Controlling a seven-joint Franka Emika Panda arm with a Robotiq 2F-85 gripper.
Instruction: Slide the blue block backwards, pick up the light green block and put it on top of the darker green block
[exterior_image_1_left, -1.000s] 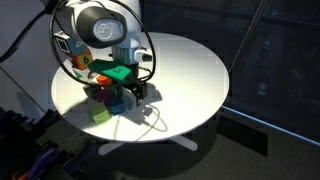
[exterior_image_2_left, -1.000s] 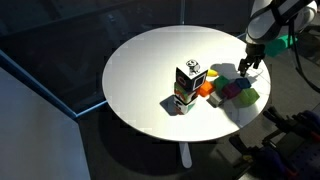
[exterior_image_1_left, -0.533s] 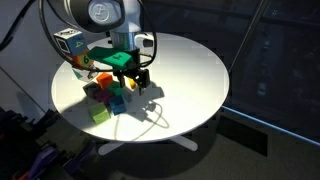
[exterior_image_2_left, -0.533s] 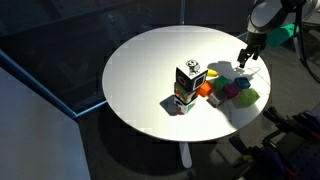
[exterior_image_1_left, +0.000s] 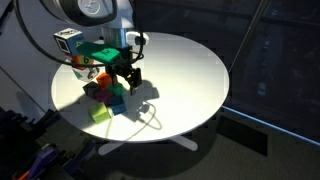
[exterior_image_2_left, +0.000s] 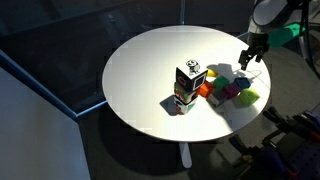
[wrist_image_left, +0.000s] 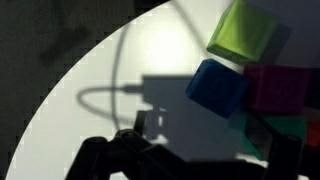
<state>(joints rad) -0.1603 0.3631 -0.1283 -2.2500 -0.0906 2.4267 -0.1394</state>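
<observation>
Tool (exterior_image_1_left: 128, 82): jaws wide, empty, over the blocks.
Blue block (wrist_image_left: 217, 87): on worktop (exterior_image_1_left: 190, 70), just beside light green block (wrist_image_left: 243, 32).

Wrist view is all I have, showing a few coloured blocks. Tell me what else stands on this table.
Observer: A black-and-white patterned cube tops a small stack outside your frame.
Operator: Give me the pincer's height.
Observer: In an exterior view the pincer hangs above the table and touches no block.
Operator: Say what lies between that stack and my blocks.
Observer: An orange piece lies right beside the stack, on the side towards the magenta block.
</observation>
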